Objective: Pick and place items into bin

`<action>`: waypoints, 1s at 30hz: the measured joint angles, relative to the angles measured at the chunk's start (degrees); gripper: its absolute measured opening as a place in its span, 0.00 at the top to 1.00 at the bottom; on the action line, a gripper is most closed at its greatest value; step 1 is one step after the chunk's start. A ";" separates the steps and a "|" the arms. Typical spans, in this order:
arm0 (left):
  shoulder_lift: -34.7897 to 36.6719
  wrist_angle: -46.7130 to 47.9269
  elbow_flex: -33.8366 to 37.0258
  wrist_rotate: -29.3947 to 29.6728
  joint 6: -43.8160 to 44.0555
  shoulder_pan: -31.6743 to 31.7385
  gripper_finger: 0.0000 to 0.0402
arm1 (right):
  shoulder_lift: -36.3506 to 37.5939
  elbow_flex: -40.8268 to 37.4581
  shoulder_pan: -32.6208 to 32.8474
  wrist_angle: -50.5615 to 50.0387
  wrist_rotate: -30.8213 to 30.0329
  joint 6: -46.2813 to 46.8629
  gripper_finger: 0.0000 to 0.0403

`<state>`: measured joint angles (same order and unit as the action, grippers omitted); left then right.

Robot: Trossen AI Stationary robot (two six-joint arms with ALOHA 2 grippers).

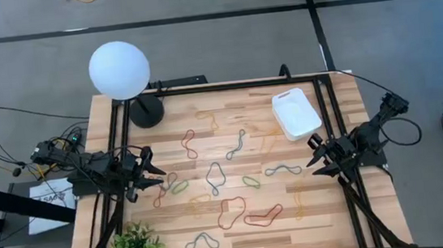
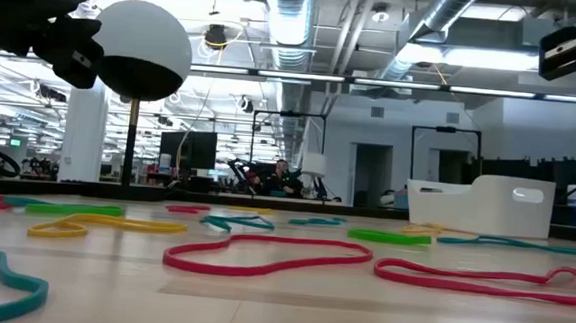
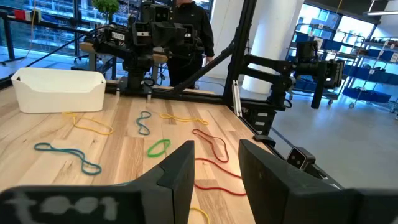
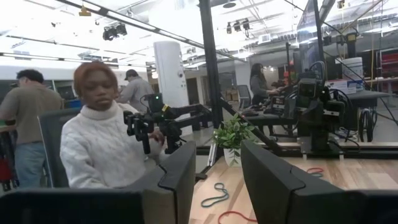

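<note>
Both arms idle at table edges — left gripper (image 1: 155,176) and right gripper (image 1: 315,152) w/ fingers apart, holding nothing; rubber-band loops (image 1: 214,176) scattered on wood tabletop (image 1: 328,219), white bin (image 1: 296,113) near right gripper.

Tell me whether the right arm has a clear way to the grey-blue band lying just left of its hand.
Probably yes. The right hand hovers open, empty, beside the grey-blue band, with only bare table between. The bin sits off that path.
</note>
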<state>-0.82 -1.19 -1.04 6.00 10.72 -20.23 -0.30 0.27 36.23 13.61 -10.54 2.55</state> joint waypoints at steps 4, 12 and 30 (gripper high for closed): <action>0.00 0.00 0.00 0.00 0.02 0.00 0.72 | -0.01 -0.01 0.00 0.00 0.00 0.02 0.70; 0.01 0.00 0.00 0.22 0.00 0.00 0.72 | -0.01 0.01 0.00 0.00 -0.01 0.01 0.69; 0.02 -0.53 0.02 3.84 0.00 0.02 0.72 | -0.01 0.01 0.00 0.00 -0.01 0.01 0.70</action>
<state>-0.80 -1.73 -1.02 9.84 10.72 -20.21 -0.31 0.27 36.23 13.61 -10.55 2.56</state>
